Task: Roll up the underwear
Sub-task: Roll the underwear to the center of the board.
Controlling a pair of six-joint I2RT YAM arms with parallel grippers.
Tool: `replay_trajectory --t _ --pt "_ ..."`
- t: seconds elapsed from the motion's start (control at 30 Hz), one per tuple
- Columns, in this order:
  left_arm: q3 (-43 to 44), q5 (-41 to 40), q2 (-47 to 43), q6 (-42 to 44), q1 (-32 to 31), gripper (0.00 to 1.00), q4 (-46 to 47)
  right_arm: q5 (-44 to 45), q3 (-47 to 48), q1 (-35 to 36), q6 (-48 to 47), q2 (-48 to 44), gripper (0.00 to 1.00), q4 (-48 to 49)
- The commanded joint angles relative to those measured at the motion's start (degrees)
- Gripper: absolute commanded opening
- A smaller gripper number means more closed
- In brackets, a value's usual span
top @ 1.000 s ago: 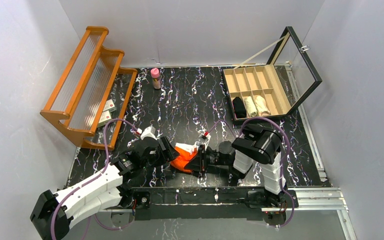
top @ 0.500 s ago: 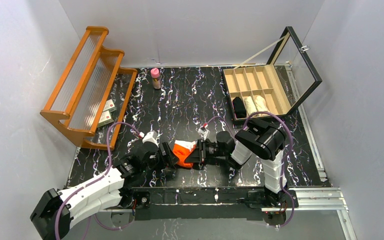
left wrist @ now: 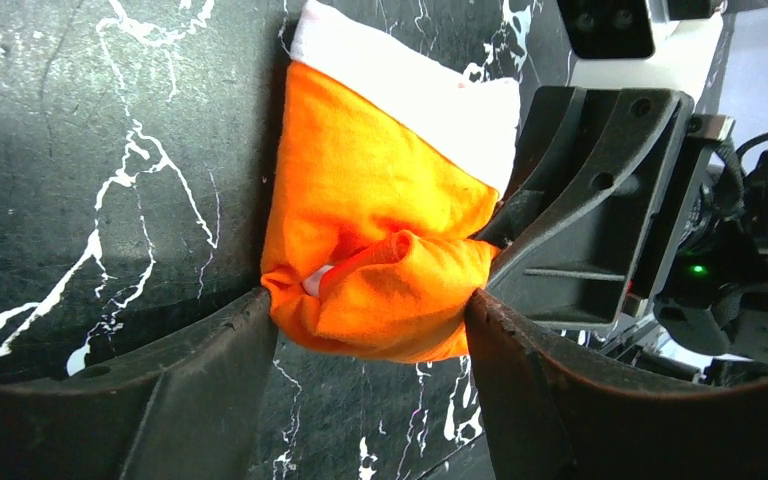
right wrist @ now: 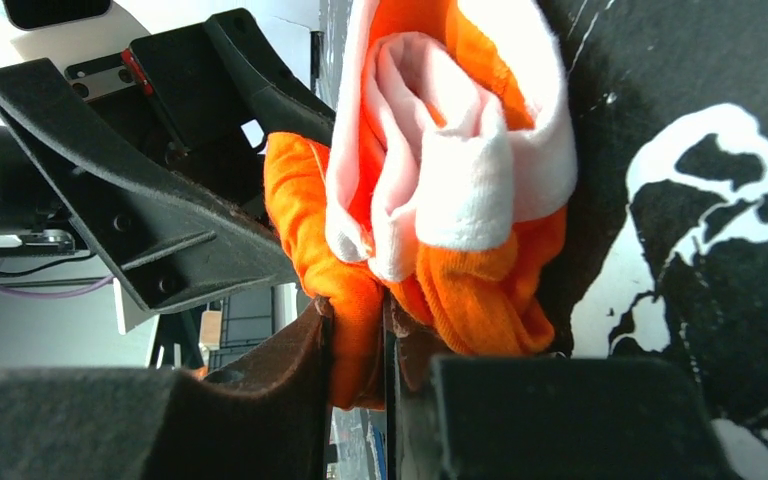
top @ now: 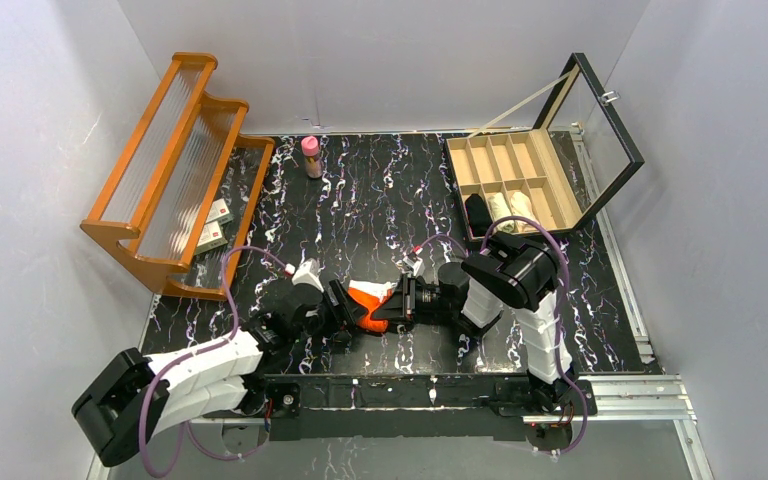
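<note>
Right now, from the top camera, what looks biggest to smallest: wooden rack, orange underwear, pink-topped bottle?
wooden rack
orange underwear
pink-topped bottle
The last two look close; the underwear is partly hidden.

Black marble-patterned table (top: 380,200), white veining, five items on it.

Far left: orange-brown wooden rack (top: 175,170), standing at an angle; two small packets (top: 215,225) lie at its foot. Far edge, near the rack: pink-capped bottle (top: 311,157), upright. Far right: wooden compartment box (top: 520,185), glass lid raised. Near edge, centre: orange underwear (top: 368,303), bunched, white trim showing, held in the right gripper.
</note>
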Motion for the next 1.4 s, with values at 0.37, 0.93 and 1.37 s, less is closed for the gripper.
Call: replay_trajectory --t 0.37,0.93,1.37 --pt "-0.5 -5.0 11.6 -3.7 0.1 0.4 -7.5 1.7 -0.3 -0.4 -8.8 -5.6 0.31 -24.9" --pt "7.5 -0.6 24.7 2.4 0.1 0.23 -10.8 19.3 2.5 -0.3 -32.7 -33.6 0.99 -64.7" --pt "9.1 1.6 23.0 2.9 0.1 0.21 -10.8 36.0 -3.3 -1.4 -42.1 -63.9 0.92 -67.2"
